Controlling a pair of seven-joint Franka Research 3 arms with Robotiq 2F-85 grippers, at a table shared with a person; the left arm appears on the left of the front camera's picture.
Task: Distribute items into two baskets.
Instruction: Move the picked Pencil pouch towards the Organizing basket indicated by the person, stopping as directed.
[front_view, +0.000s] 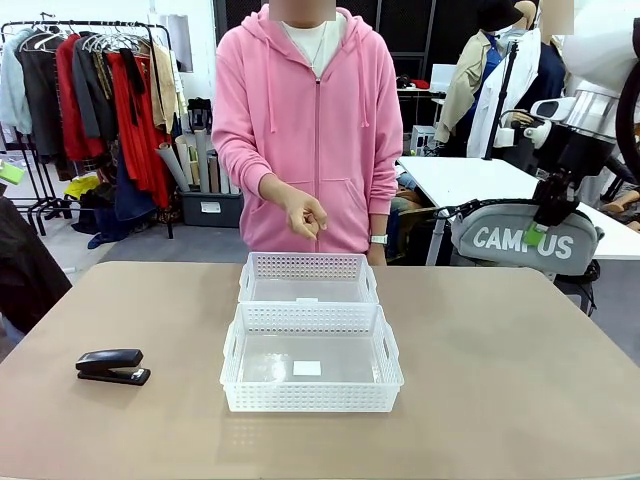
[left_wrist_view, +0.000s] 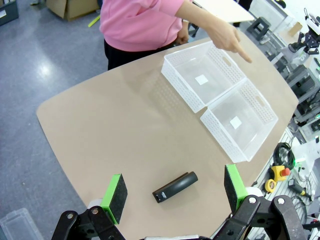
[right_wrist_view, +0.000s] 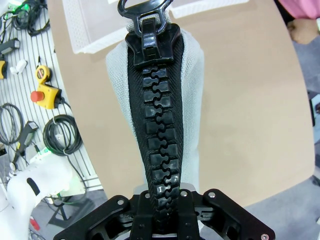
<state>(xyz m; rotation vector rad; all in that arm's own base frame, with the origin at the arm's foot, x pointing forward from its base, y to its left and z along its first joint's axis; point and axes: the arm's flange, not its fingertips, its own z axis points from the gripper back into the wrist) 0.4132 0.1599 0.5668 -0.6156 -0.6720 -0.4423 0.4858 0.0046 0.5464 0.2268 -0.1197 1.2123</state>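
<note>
Two white lattice baskets stand end to end at the table's middle: the smaller one (front_view: 306, 266) on the person's side, the larger one (front_view: 310, 397) nearer me; both look empty. The black stapler (front_view: 113, 367) lies at the front left. My left gripper (left_wrist_view: 174, 192) hangs open above the stapler (left_wrist_view: 175, 186), its green pads on either side of it in that view. High at the right, over the table, my right gripper (front_view: 540, 232) is shut on the grey "CAMPUS" pouch (front_view: 500, 242). The pouch's black zipper (right_wrist_view: 155, 125) runs up the right wrist view.
A person in a pink hoodie stands at the far side; a hand (front_view: 305, 215) points down toward the smaller basket (left_wrist_view: 175, 85). The larger basket (left_wrist_view: 222, 140) lies nearer me. Bare tabletop (front_view: 500, 380) stretches on both sides of the baskets.
</note>
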